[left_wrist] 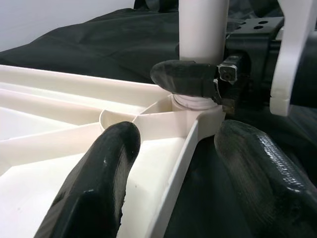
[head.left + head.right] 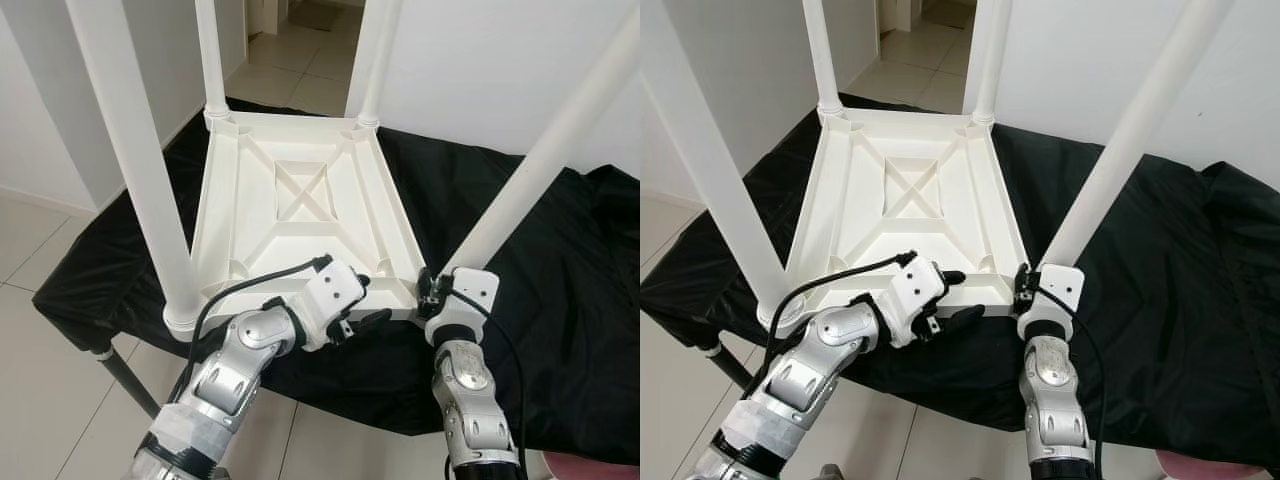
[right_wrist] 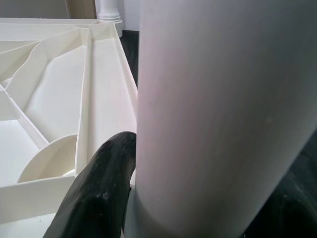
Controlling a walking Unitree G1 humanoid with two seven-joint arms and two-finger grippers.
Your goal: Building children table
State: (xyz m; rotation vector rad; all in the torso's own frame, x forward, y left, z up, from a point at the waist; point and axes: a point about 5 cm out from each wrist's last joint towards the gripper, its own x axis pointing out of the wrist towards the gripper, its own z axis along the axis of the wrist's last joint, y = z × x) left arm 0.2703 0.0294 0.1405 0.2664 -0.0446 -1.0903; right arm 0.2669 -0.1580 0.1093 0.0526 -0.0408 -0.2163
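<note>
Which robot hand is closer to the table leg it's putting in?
The right. The right gripper is clamped around the base of the near right leg at its corner socket. The left gripper straddles the tabletop edge beside that corner.

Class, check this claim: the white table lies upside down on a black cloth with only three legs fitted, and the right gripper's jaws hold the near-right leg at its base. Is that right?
Not quite. The left eye view shows four legs fitted on the white table, not three. It does lie upside down on the black cloth, and the right gripper holds the near-right leg at its base.
</note>
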